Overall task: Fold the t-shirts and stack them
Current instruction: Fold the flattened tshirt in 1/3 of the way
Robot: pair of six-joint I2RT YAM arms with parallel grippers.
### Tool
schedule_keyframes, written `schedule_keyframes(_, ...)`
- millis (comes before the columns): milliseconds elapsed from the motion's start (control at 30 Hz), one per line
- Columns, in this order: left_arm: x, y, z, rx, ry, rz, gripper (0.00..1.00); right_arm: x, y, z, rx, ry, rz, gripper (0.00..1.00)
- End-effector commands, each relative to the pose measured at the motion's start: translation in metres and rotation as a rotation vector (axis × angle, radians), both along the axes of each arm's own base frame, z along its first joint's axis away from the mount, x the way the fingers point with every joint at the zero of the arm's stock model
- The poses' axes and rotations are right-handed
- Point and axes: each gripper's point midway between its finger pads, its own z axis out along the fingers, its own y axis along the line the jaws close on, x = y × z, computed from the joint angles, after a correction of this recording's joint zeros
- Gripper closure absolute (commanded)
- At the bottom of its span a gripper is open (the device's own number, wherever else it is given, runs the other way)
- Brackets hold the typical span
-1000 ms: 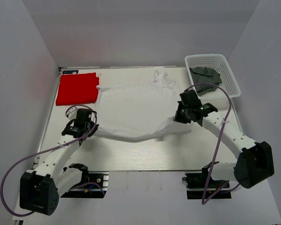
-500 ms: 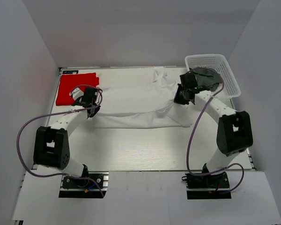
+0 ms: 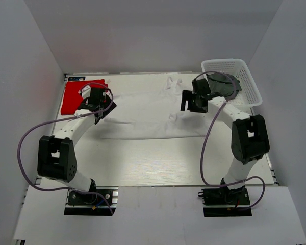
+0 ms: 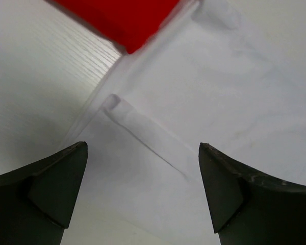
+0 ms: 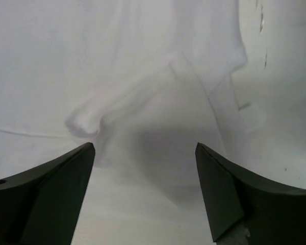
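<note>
The white t-shirt (image 3: 148, 115) lies on the table, a strip along its near side folded over toward the back. My left gripper (image 3: 105, 109) hovers open over its left edge, nothing between the fingers (image 4: 51, 184); the wrist view shows flat white cloth (image 4: 204, 102) and a corner of the red t-shirt (image 4: 122, 20). My right gripper (image 3: 186, 102) stands open over the shirt's right edge, above a bunched fold (image 5: 127, 102). The folded red t-shirt (image 3: 74, 98) lies at the back left. The dark grey-green t-shirt (image 3: 225, 84) sits in the basket.
The white lattice basket (image 3: 229, 62) stands at the back right corner, close behind my right arm. Bare table (image 3: 153, 158) runs along the near side between the arm bases. Grey walls enclose the table on three sides.
Both grippers carried the shirt's near hem toward the back, folding it over, then opened and let go. The cloth now rests flat.
</note>
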Motion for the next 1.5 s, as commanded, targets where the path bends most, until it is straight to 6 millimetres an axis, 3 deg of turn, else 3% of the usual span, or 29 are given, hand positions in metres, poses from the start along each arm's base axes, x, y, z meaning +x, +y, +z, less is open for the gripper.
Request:
schedule_keyframes(0, -0.007, -0.027, 0.017, -0.088, -0.075, -0.147, 0.0, -0.045, -0.005, -0.005, 0.015, 0.028, 0.042, 0.12)
schedule_keyframes(67, -0.01, -0.034, 0.01, -0.123, -0.085, -0.18, 0.0, -0.052, -0.007, -0.001, 0.034, -0.006, 0.042, 0.11)
schedule_keyframes(133, -0.015, -0.052, 0.0, -0.169, -0.089, -0.261, 0.0, -0.069, -0.014, -0.023, 0.035, 0.046, 0.014, 0.11)
schedule_keyframes(200, -0.018, -0.057, -0.025, -0.183, -0.023, -0.294, 0.0, -0.076, -0.02, -0.036, 0.018, 0.071, -0.014, 0.11)
schedule_keyframes(400, -0.042, -0.043, -0.086, -0.113, 0.226, -0.266, 0.0, -0.089, -0.027, -0.068, 0.074, 0.128, -0.074, 0.11)
schedule_keyframes(433, -0.05, -0.04, -0.093, -0.103, 0.27, -0.258, 0.0, -0.098, -0.036, -0.078, 0.065, 0.155, -0.098, 0.11)
schedule_keyframes(500, -0.062, -0.037, -0.102, -0.1, 0.308, -0.255, 0.0, -0.103, -0.042, -0.079, 0.058, 0.157, -0.136, 0.11)
schedule_keyframes(600, -0.09, -0.032, -0.108, -0.098, 0.333, -0.253, 0.0, -0.135, -0.053, -0.094, 0.048, 0.219, -0.163, 0.11)
schedule_keyframes(633, -0.098, -0.031, -0.109, -0.104, 0.341, -0.243, 0.0, -0.138, -0.054, -0.089, 0.057, 0.206, -0.171, 0.11)
schedule_keyframes(700, -0.122, -0.025, -0.107, -0.103, 0.357, -0.224, 0.0, -0.171, -0.061, -0.099, 0.064, 0.256, -0.206, 0.11)
schedule_keyframes(733, -0.13, -0.023, -0.106, -0.11, 0.36, -0.212, 0.0, -0.175, -0.061, -0.09, 0.081, 0.233, -0.207, 0.11)
schedule_keyframes(767, -0.151, -0.02, -0.113, -0.116, 0.4, -0.193, 0.0, -0.203, -0.07, -0.103, 0.052, 0.296, -0.232, 0.11)
schedule_keyframes(800, -0.154, -0.019, -0.1, -0.12, 0.353, -0.197, 0.0, -0.214, -0.074, -0.102, 0.044, 0.318, -0.254, 0.11)
schedule_keyframes(833, -0.17, -0.021, -0.104, -0.147, 0.366, -0.195, 0.0, -0.215, -0.073, -0.085, 0.077, 0.253, -0.261, 0.11)
schedule_keyframes(867, -0.176, -0.023, -0.1, -0.17, 0.35, -0.194, 0.0, -0.238, -0.082, -0.093, 0.05, 0.305, -0.278, 0.11)
schedule_keyframes(900, -0.181, -0.026, -0.095, -0.196, 0.331, -0.198, 0.0, -0.245, -0.086, -0.084, 0.052, 0.283, -0.286, 0.11)
schedule_keyframes(933, -0.177, -0.031, -0.075, -0.222, 0.234, -0.223, 0.0, -0.249, -0.087, -0.08, 0.057, 0.276, -0.29, 0.11)
schedule_keyframes(967, -0.181, -0.036, -0.069, -0.255, 0.203, -0.249, 0.0, -0.25, -0.085, -0.069, 0.078, 0.238, -0.264, 0.11)
schedule_keyframes(1100, -0.169, -0.035, -0.019, -0.258, -0.002, -0.256, 0.0, -0.23, -0.05, -0.009, 0.226, 0.042, -0.052, 0.11)
schedule_keyframes(1200, -0.15, -0.023, 0.019, -0.195, -0.1, -0.212, 0.0, -0.218, -0.023, 0.008, 0.28, 0.005, 0.076, 0.09)
schedule_keyframes(1233, -0.147, -0.021, 0.021, -0.184, -0.099, -0.201, 0.0, -0.211, -0.014, 0.014, 0.302, -0.027, 0.113, 0.09)
schedule_keyframes(1400, -0.113, -0.023, 0.025, -0.176, -0.106, -0.184, 0.0, -0.216, 0.037, -0.006, 0.35, 0.067, 0.296, 0.09)
schedule_keyframes(1467, -0.095, -0.013, 0.019, -0.131, -0.068, -0.132, 0.0, -0.209, 0.056, -0.003, 0.371, 0.048, 0.34, 0.09)
